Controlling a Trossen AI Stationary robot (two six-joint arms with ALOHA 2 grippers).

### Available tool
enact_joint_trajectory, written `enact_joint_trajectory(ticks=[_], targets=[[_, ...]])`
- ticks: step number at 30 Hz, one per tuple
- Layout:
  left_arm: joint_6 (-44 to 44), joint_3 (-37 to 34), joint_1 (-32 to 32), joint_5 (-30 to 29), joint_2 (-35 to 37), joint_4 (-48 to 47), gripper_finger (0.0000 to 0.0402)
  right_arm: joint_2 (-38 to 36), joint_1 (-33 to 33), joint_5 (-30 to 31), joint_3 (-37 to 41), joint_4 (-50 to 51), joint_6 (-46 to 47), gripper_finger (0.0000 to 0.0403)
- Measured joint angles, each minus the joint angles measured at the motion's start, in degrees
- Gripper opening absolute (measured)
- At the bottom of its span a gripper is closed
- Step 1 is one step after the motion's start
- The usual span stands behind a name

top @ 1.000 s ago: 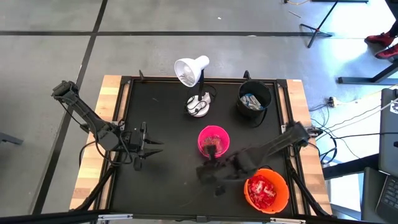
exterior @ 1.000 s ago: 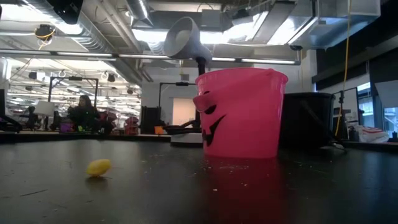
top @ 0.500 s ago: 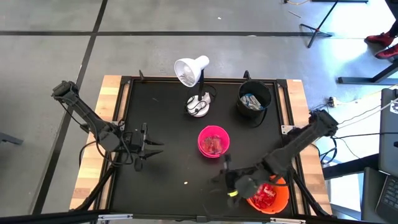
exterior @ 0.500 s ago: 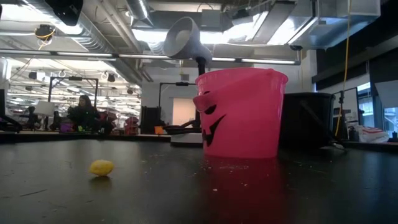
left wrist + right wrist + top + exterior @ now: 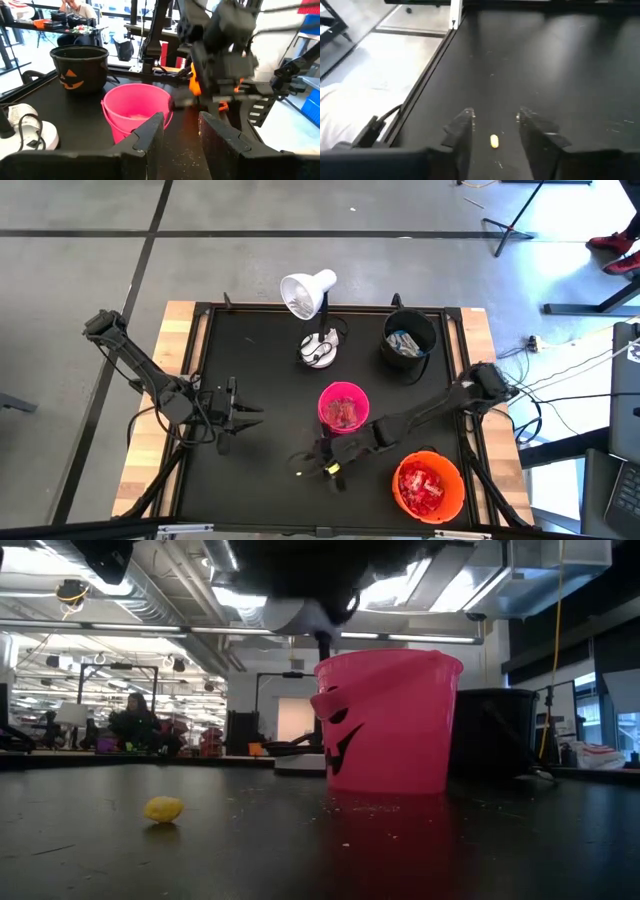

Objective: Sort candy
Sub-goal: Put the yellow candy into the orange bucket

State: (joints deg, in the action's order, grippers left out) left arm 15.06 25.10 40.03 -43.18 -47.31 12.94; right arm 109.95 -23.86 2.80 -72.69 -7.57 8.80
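Our count: three buckets, one lamp, one loose sweet, two arms.

On the black counter (image 5: 260, 370) we count three containers: one pink bucket (image 5: 343, 407) with a jack-o'-lantern face, one orange bucket (image 5: 429, 486), and one black bucket (image 5: 408, 341). We count one white desk lamp (image 5: 312, 308). Lying loose on the counter we find a single yellow candy (image 5: 298, 473), and no second one anywhere around it. The red packets heaped in the orange bucket are too many and too jumbled for us to number; the pink and black buckets each hold a few pieces we cannot count. We see two arms, each with one hand: the left hand (image 5: 250, 419) and the right hand (image 5: 310, 467).
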Motion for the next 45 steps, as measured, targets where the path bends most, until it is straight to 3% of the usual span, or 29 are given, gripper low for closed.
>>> enact_joint_trajectory(ticks=[6, 16, 45], targets=[[0.01, 0.0, 0.0, -0.94, 0.0, 0.05, 0.0121, 7.08, -0.09, -0.9, -2.85, -1.93, 0.52, 0.0185], [1.38, 0.0, 0.0, -1.25, 0.02, 0.05, 0.0121, 16.04, 0.31, -2.29, -7.79, 0.21, 2.07, 0.0172], [5.91, -0.02, -0.06, -2.19, 0.0, 0.4, 0.0121, 16.7, 0.09, -0.89, -7.93, 0.39, 7.47, 0.017]])
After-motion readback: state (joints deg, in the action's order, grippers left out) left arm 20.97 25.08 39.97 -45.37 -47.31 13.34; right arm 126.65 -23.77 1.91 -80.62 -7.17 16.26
